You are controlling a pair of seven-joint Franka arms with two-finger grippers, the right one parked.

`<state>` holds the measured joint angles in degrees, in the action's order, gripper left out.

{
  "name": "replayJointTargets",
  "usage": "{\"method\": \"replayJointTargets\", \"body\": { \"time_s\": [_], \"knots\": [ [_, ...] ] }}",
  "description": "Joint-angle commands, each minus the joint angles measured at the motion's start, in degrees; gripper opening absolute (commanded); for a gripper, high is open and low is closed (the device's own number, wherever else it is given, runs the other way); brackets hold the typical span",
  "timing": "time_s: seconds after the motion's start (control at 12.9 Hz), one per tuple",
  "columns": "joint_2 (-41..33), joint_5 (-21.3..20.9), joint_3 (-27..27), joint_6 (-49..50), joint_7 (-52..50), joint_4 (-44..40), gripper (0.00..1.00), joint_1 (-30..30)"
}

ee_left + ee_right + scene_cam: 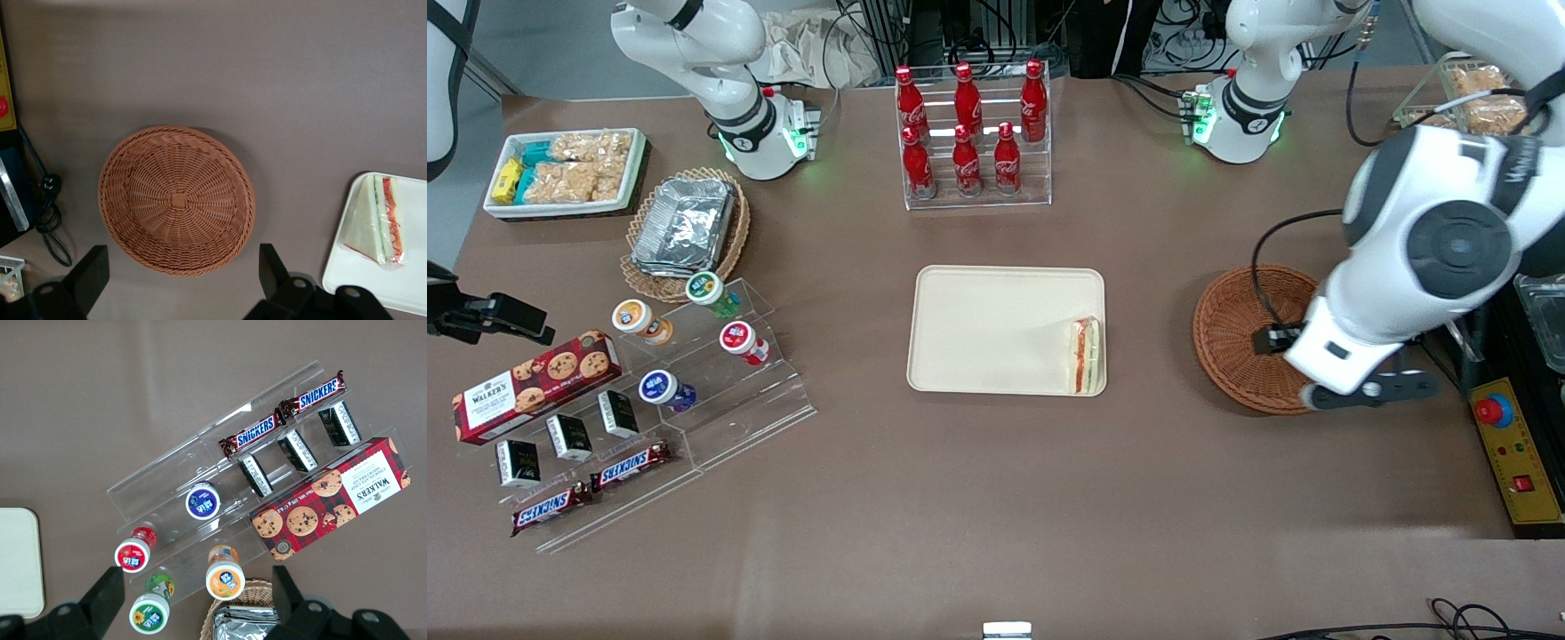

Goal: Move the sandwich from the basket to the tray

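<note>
I see the sandwich lying on the tray, at its edge nearest the basket. My end effector hangs open above the basket, toward the working arm's end of the table.

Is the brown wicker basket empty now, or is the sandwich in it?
Empty: the basket shows bare weave under the open gripper, and the sandwich lies on the tray.

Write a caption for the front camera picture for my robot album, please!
Sandwich on the tray, basket empty, open gripper above it.
</note>
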<state>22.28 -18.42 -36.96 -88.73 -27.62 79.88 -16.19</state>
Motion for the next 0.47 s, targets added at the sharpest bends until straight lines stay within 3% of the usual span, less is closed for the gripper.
{"method": "replayJointTargets", "body": {
  "time_s": [0.0,0.16,0.39],
  "knots": [
    [-3.03,1.72,-0.57,0.66,3.25,1.51,1.00,-4.10],
    [-4.70,4.26,2.92,0.66,7.03,1.86,1.00,-2.98],
    [-11.97,12.59,22.39,-3.88,12.38,8.07,1.00,10.00]
  ]
}}
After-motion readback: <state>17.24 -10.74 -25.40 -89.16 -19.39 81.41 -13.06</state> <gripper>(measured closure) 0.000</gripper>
